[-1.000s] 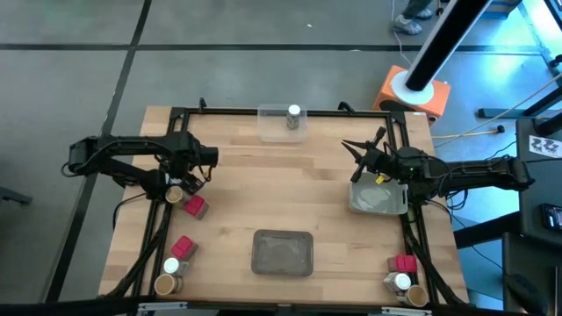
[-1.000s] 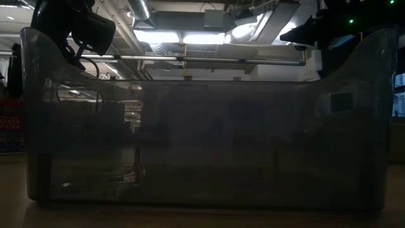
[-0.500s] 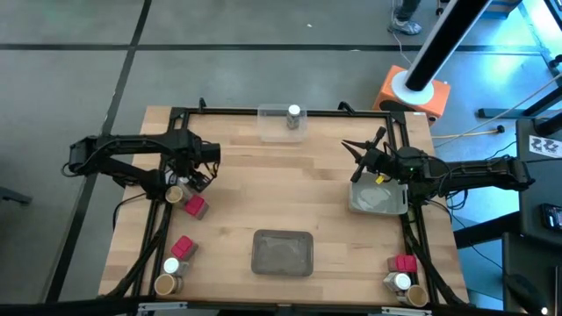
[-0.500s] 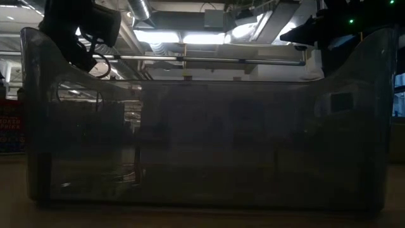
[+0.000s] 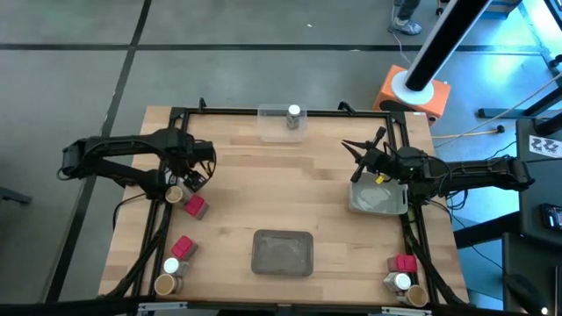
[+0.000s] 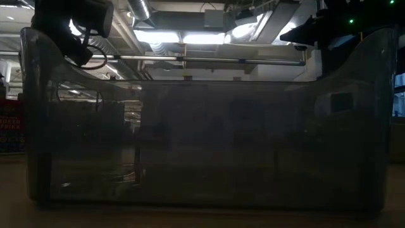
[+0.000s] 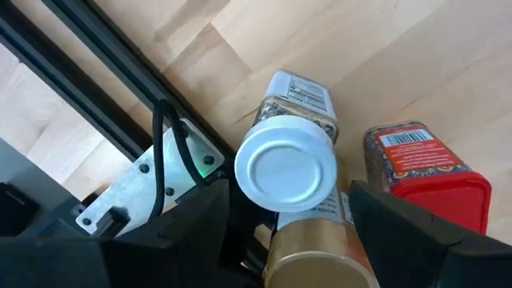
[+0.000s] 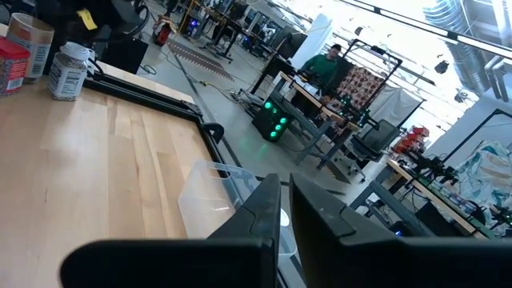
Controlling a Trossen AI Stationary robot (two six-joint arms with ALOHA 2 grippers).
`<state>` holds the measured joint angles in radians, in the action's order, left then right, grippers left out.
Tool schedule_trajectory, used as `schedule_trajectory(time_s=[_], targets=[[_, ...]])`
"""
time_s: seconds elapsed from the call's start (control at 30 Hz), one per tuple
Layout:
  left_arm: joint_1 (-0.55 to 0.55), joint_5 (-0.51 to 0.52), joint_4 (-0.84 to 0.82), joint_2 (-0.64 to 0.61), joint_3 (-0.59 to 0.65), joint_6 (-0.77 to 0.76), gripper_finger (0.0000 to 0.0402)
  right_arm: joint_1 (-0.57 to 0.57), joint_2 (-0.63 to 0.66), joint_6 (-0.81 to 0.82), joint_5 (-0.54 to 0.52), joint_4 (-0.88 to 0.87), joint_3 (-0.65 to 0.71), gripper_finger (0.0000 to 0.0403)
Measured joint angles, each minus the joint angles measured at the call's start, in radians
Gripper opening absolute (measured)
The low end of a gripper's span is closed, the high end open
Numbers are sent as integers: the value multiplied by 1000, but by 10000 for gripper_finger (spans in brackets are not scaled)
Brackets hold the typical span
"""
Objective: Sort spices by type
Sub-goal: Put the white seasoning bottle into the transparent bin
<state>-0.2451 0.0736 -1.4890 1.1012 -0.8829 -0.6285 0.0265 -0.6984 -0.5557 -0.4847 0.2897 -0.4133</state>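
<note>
Spices stand in groups on the wooden table. At the left edge a tan-topped jar [image 5: 174, 194] and a red pack [image 5: 195, 207] stand beside my left gripper [image 5: 193, 175], which points down, part open over a white-capped jar [image 7: 284, 168]. A second red pack [image 5: 182, 247], white-capped jar [image 5: 172, 265] and tan jar [image 5: 165, 284] stand at the near left. Three more spices [image 5: 404, 279] stand at the near right. One white-capped jar [image 5: 293, 114] stands in the clear tray [image 5: 270, 125] at the far edge. My right gripper [image 8: 285, 210] is shut and level, holding nothing. My left gripper has the white-capped jar below its two open fingers [image 7: 210, 210], which come from above, pointing down, not gripping it. The jar stays about upright, cap up.
Two grey trays lie on the table, one at the near middle [image 5: 283, 253] and one at the right [image 5: 379, 198] under my right arm. A black frame rail [image 7: 104, 76] runs along the table's left edge. The clear tray's wall [image 6: 202, 145] fills the low view.
My left gripper has risen a little above the left group of spices, still pointing down, its finger gap unchanged.
</note>
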Motion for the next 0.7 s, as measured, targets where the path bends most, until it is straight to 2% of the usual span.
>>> schedule_trajectory(time_s=[0.27,0.7], targets=[[-17,12,94,1,23,34,249,0,-3,9,7,-3,0,33],[-72,14,81,0,29,113,249,0,-49,4,7,12,0,33]])
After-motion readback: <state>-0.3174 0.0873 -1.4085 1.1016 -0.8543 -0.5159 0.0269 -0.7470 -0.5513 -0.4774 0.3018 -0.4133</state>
